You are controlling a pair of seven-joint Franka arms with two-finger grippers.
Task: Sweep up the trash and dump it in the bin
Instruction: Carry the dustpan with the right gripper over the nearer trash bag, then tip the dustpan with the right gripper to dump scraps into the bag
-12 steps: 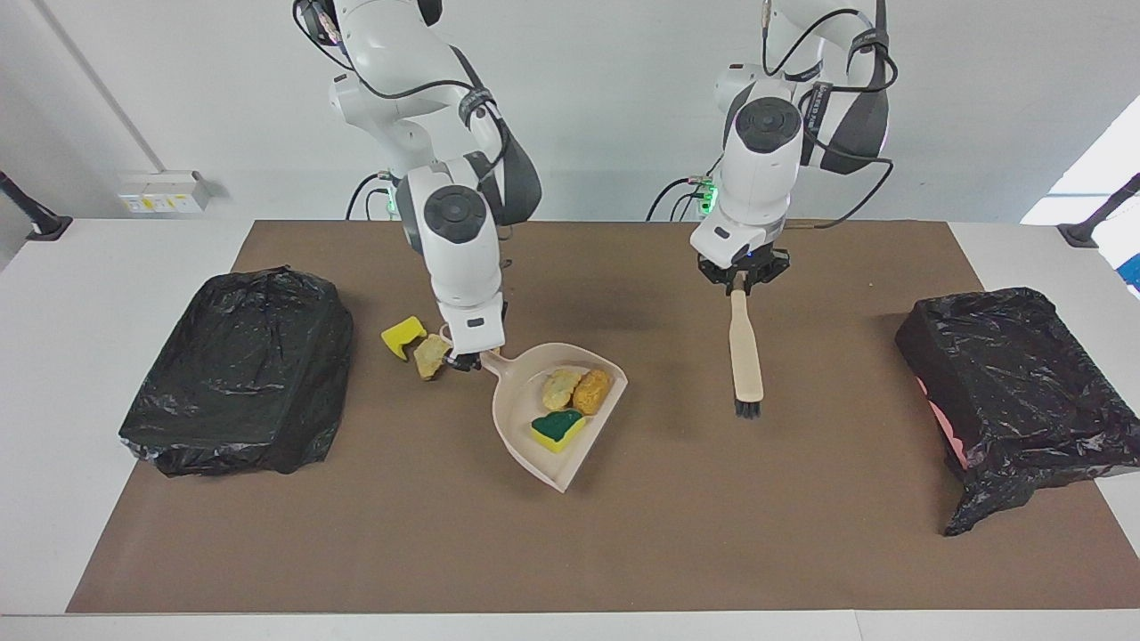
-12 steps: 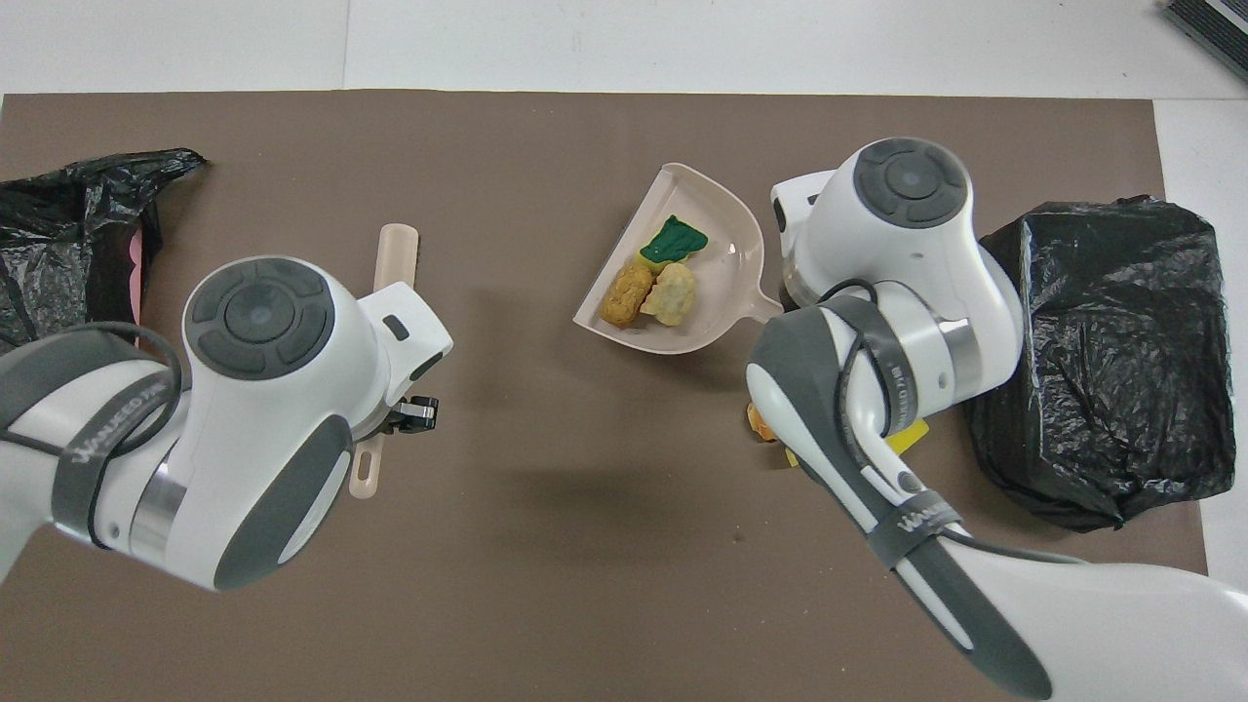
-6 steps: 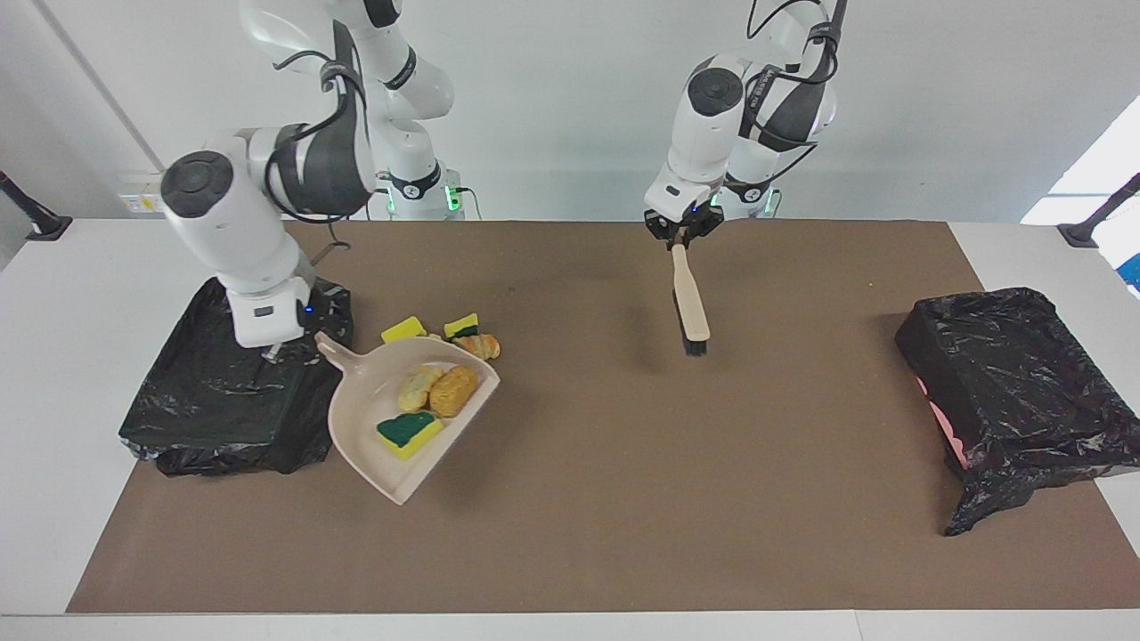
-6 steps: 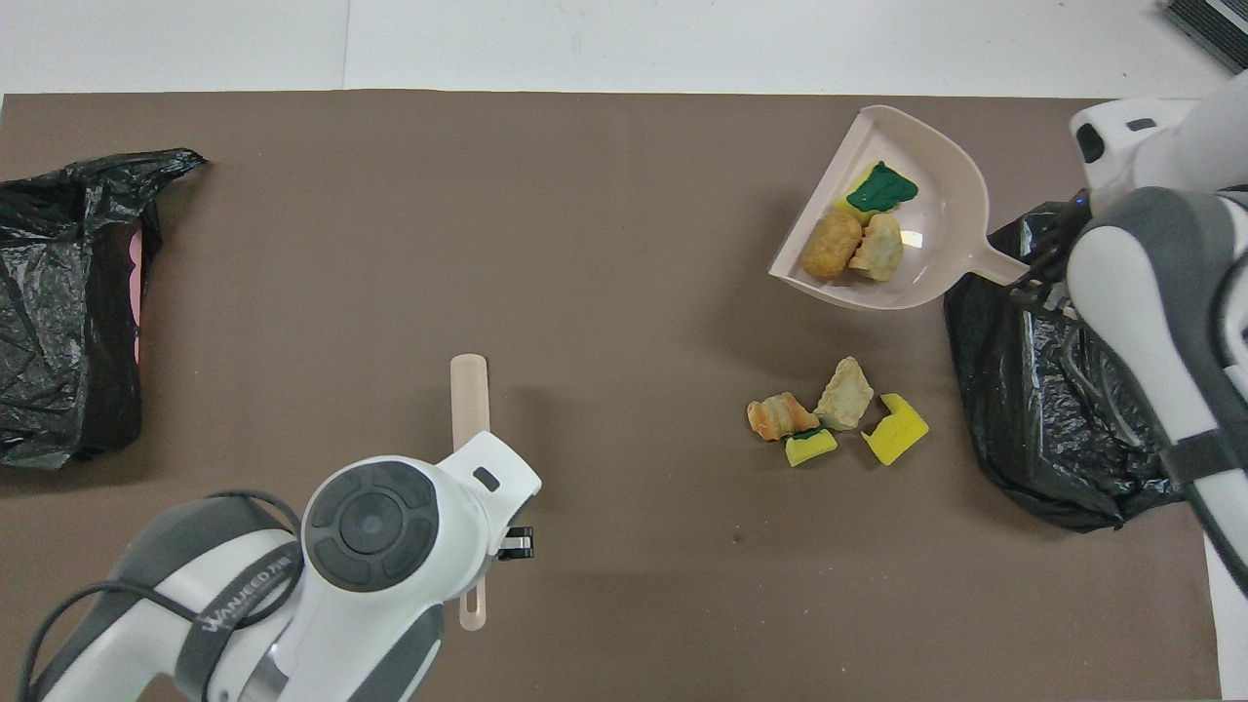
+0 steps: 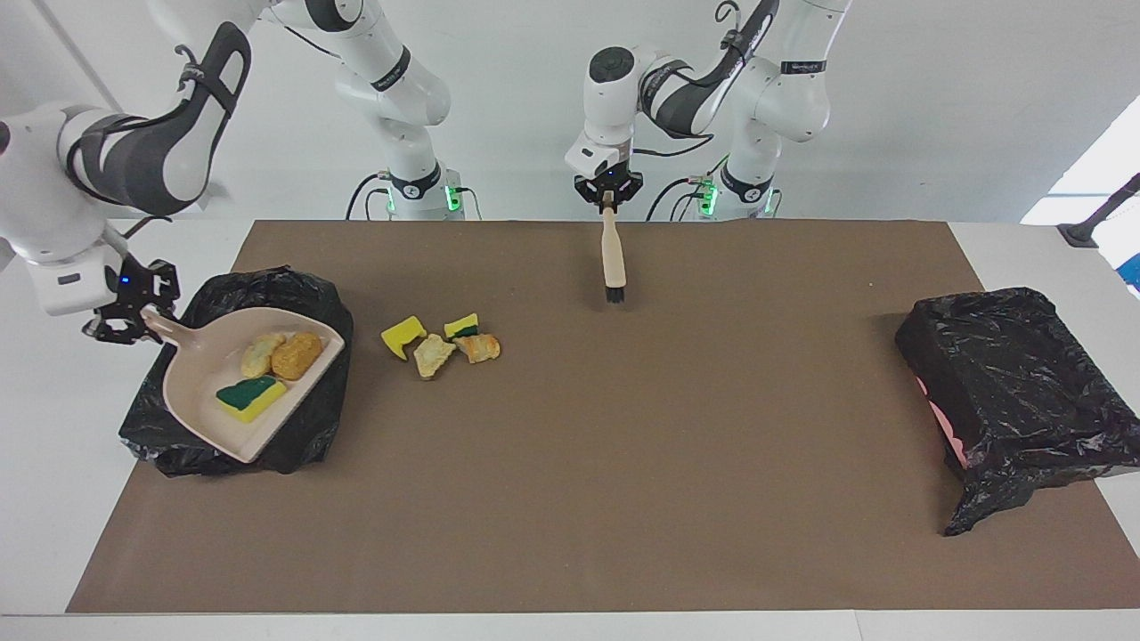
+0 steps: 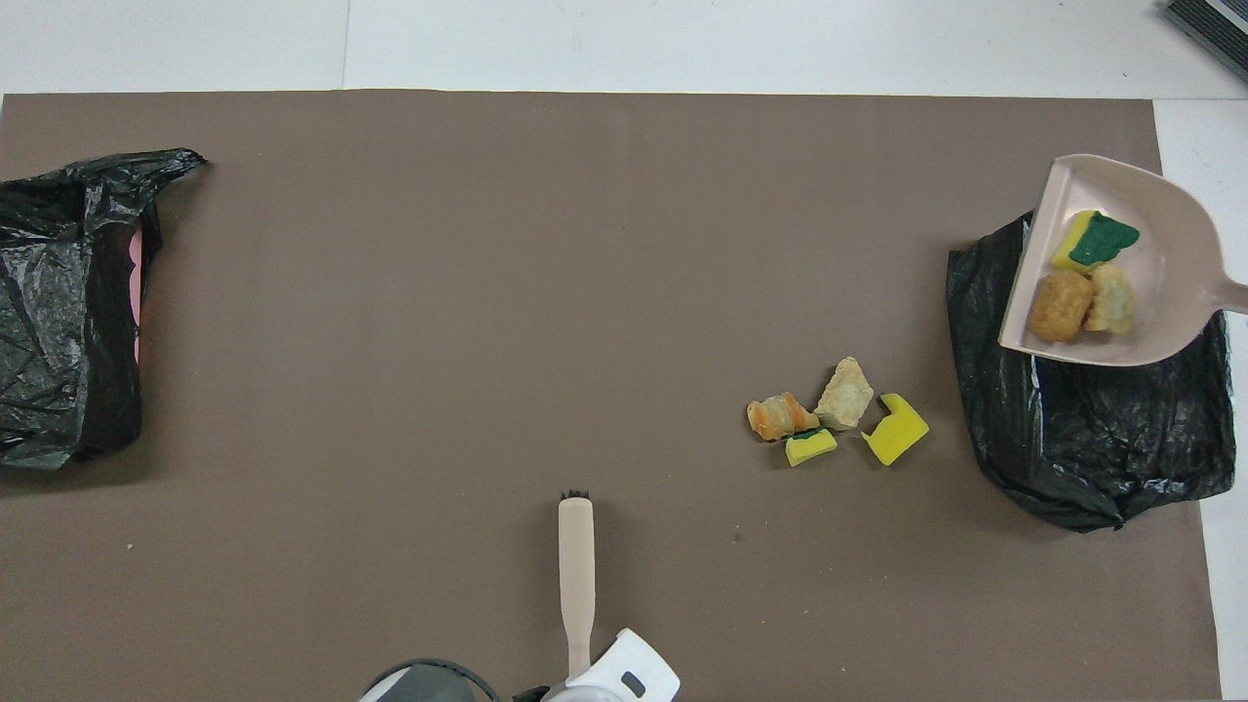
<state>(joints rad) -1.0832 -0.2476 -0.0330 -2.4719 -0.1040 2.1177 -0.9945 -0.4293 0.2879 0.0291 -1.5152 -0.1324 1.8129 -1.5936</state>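
Observation:
My right gripper (image 5: 134, 313) is shut on the handle of the beige dustpan (image 5: 196, 392), holding it over the black-bagged bin (image 5: 307, 294) at the right arm's end of the table. The pan (image 6: 1170, 292) carries three pieces of trash: a green-backed sponge (image 5: 249, 396) and two bread-like chunks (image 5: 297, 354). Several more scraps (image 5: 441, 340) lie on the brown mat beside that bin, also seen in the overhead view (image 6: 838, 414). My left gripper (image 5: 609, 198) is shut on the handle of the beige brush (image 5: 613, 258), whose black bristles point away from the robots (image 6: 575, 556).
A second black-bagged bin (image 5: 1015, 374) sits at the left arm's end of the table, with pink showing at its side (image 6: 58, 292). The brown mat (image 5: 623, 463) covers most of the white table.
My right arm carried the dustpan with its three scraps from the mat's middle to over the bin. My left arm drew the brush back toward the robots and toward the table's middle.

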